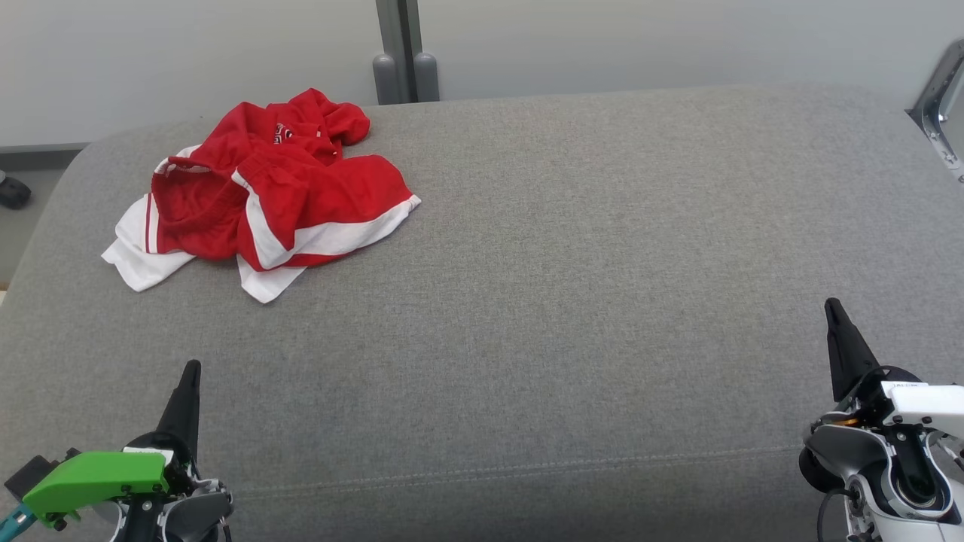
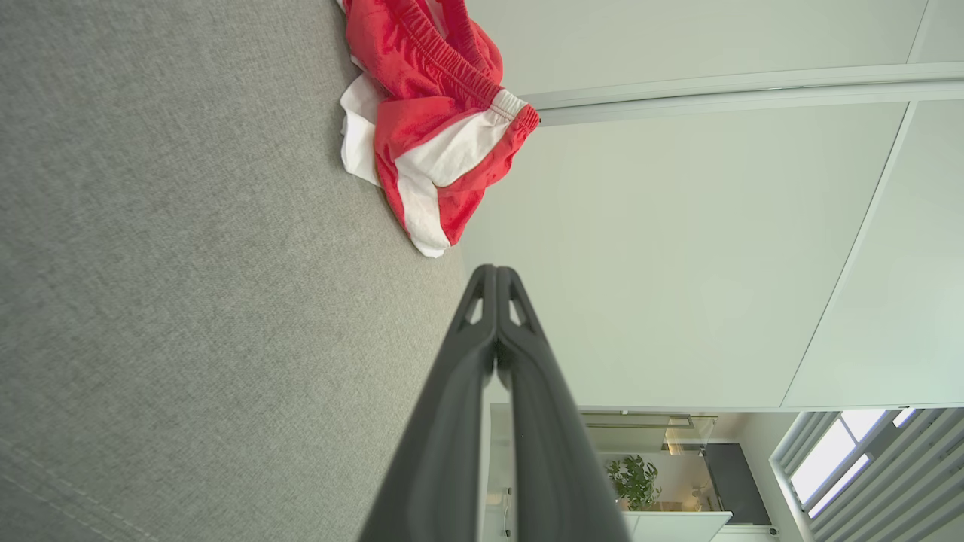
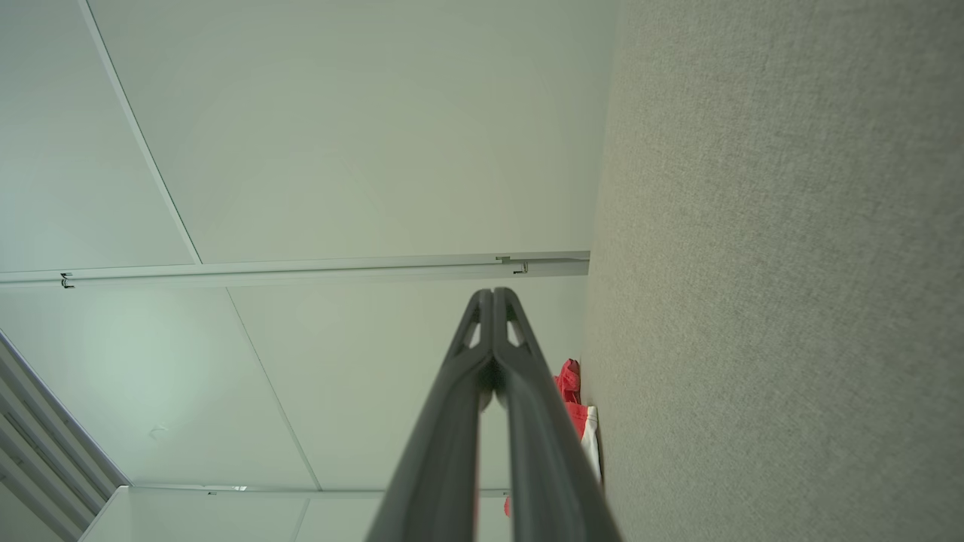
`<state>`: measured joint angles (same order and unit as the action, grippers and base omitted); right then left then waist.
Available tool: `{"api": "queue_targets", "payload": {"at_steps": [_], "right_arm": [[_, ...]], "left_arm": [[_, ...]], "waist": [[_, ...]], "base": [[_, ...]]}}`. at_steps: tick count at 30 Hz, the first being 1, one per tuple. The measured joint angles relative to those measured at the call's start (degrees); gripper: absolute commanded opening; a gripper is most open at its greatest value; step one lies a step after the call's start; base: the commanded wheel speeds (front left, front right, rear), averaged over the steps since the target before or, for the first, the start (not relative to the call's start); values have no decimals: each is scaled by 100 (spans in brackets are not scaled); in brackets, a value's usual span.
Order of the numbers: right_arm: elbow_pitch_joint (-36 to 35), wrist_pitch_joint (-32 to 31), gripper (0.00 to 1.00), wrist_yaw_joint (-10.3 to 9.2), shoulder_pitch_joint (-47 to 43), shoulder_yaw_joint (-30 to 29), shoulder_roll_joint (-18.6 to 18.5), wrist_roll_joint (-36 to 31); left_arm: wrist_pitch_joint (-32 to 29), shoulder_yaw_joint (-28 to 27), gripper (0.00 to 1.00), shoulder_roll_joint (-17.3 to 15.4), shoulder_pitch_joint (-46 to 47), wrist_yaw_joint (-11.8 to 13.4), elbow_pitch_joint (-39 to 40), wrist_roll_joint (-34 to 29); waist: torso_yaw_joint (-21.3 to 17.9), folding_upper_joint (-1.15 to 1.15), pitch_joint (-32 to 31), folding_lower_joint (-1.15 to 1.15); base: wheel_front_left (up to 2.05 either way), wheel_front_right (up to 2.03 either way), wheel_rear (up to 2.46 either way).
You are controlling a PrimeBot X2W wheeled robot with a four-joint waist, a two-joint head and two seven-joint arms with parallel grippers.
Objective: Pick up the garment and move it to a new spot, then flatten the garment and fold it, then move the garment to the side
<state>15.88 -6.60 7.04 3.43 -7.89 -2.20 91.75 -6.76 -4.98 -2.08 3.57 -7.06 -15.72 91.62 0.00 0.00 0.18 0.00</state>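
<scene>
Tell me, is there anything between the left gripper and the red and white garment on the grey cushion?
Nothing visible stands in the way. The left gripper, fingers shut, is near the front edge of the grey cushion, and plain cushion fabric lies between it and the garment, crumpled at the far left.

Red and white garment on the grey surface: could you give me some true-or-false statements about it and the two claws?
1. The red and white shorts lie crumpled on the grey cushion. True.
2. The left claw grips the shorts. False: it is shut on nothing, well apart from them.
3. The right claw is shut and empty. True.
4. The shorts lie nearer the right claw. False: they lie far on the robot's left, nearer the left claw.
</scene>
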Motion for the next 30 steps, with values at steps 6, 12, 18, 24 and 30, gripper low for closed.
{"api": "queue_targets", "payload": {"at_steps": [6, 12, 18, 24, 30], "right_arm": [[0, 0, 0, 0, 0, 0, 0, 0], [0, 0, 0, 0, 0, 0, 0, 0], [67, -1, 100, -1, -47, 0, 29, -1], [261, 1, 100, -8, -308, 14, 143, -2], [165, 59, 100, -8, -304, 55, 141, -10]], "left_arm": [[0, 0, 0, 0, 0, 0, 0, 0], [0, 0, 0, 0, 0, 0, 0, 0], [-1, 0, 100, 20, -35, 2, -78, -2], [0, 19, 100, 125, -270, 3, -265, -2], [69, 58, 100, 124, -265, 3, -198, -7]], "waist": [[0, 0, 0, 0], [0, 0, 0, 0], [0, 0, 0, 0], [0, 0, 3, 0], [1, 0, 9, 0]], "base": [[0, 0, 0], [0, 0, 0], [0, 0, 0], [0, 0, 0], [0, 0, 0]]}}
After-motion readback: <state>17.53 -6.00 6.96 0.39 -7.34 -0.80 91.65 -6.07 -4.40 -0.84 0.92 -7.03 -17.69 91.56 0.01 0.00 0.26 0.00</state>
